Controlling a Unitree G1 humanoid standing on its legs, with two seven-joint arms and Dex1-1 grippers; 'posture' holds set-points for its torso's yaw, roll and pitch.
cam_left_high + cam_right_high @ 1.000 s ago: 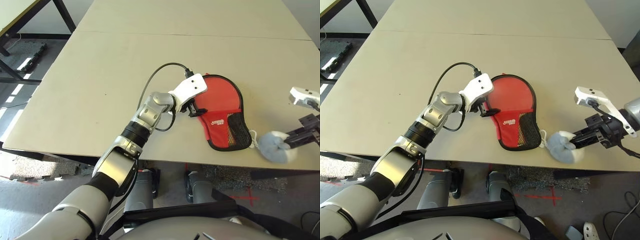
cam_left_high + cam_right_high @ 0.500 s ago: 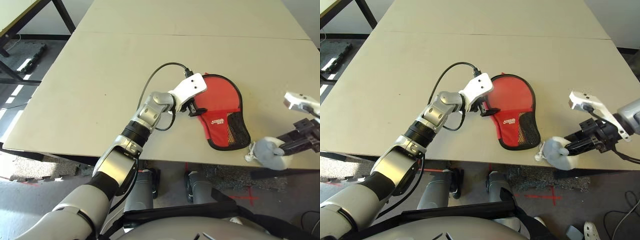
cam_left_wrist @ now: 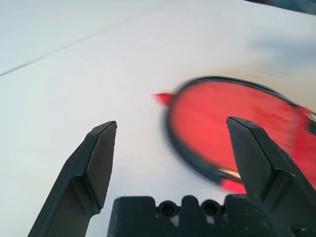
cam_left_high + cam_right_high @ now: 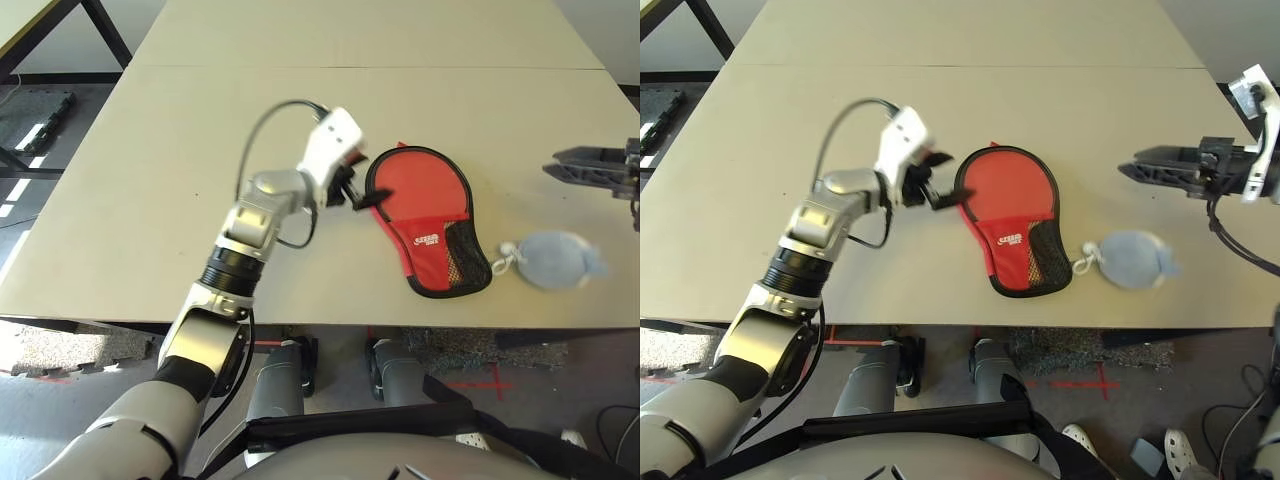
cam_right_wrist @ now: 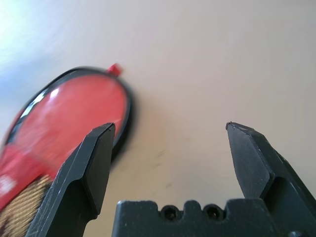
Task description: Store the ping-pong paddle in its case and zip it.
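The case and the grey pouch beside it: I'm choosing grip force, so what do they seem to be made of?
The case looks like woven fabric, matte red, with black edge trim and a black mesh pocket at its narrow end. The grey pouch looks like soft, fuzzy cloth, perhaps fleece: it slumps into a rounded lump, with a white cord at one end.

You have the red paddle-shaped fabric case [image 4: 425, 215] lying flat on the pale wooden table [image 4: 150, 180], near its front edge. Just right of the case's narrow end sits the small grey soft pouch [image 4: 555, 261]. Your left gripper [image 4: 352, 188] is beside the case's left rim; your right gripper [image 4: 1130, 167] is behind the pouch.
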